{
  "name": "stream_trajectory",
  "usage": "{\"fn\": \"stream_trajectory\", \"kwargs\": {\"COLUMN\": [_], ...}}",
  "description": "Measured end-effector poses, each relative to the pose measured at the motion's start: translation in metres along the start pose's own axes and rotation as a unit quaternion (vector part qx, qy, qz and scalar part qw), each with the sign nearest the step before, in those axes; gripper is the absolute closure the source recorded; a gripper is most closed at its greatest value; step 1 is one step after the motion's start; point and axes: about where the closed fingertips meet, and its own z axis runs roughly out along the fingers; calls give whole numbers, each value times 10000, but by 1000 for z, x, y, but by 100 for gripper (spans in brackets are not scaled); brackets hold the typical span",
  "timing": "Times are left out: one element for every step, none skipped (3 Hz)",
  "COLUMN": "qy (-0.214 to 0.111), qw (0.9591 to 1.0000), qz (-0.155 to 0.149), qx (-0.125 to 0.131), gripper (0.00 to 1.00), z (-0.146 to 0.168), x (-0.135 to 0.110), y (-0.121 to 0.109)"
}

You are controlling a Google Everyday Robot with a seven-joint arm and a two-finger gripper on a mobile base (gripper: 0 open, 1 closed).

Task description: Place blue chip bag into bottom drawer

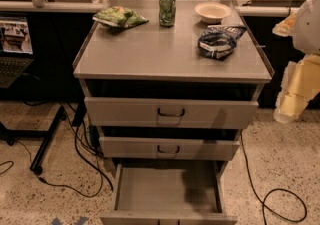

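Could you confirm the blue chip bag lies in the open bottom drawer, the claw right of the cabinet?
No: the camera view shows the blue chip bag on the cabinet top; the bottom drawer is open, the claw right of the cabinet.

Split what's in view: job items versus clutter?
Job:
- blue chip bag, on the cabinet top
- bottom drawer, pulled open
- gripper, beyond the top's right edge, holding nothing

Clutter:
- green chip bag
- can
- bowl
- laptop
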Motion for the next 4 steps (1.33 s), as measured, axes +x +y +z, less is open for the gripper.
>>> {"fn": "stream_trajectory", "kwargs": {"qy": [-50,-576,-1420,-1828], "qw": [10000,9967,9831,9727], "qz": [24,547,1034,1218], "qx": [45,185,510,754], "gripper": [0,0,0,0], "z": [0,11,19,23], "x": [-1,8,12,23], "y": [-2,-18,-46,-77]}}
